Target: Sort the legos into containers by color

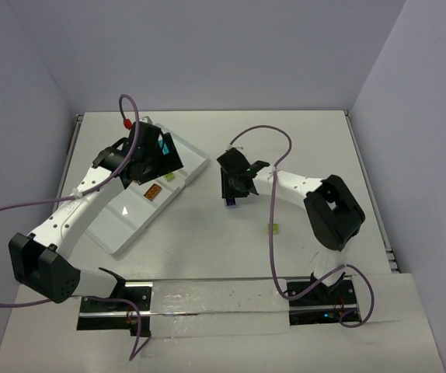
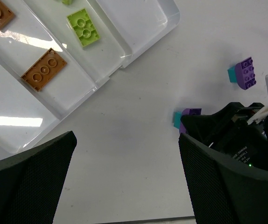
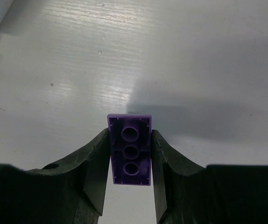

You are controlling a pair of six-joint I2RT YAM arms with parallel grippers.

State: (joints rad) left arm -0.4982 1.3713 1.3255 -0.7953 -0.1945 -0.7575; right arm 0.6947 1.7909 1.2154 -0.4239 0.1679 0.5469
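Observation:
The white tray (image 1: 122,221) lies at the left, under my left gripper (image 1: 165,159). In the left wrist view the tray (image 2: 143,18) holds two orange-brown bricks (image 2: 44,69) in one compartment and a lime green brick (image 2: 84,28) in the one beside it. My left gripper (image 2: 127,186) is open and empty above the tray. My right gripper (image 3: 130,140) is shut on an oblong purple brick (image 3: 130,158), underside towards the camera, above the table. It hangs mid-table in the top view (image 1: 231,194).
A purple-and-teal brick pair (image 2: 243,73) lies on the table right of the tray. Another teal and purple piece (image 2: 183,116) is partly hidden behind the right arm's black gripper. A lime green brick (image 1: 272,228) lies loose near the right arm.

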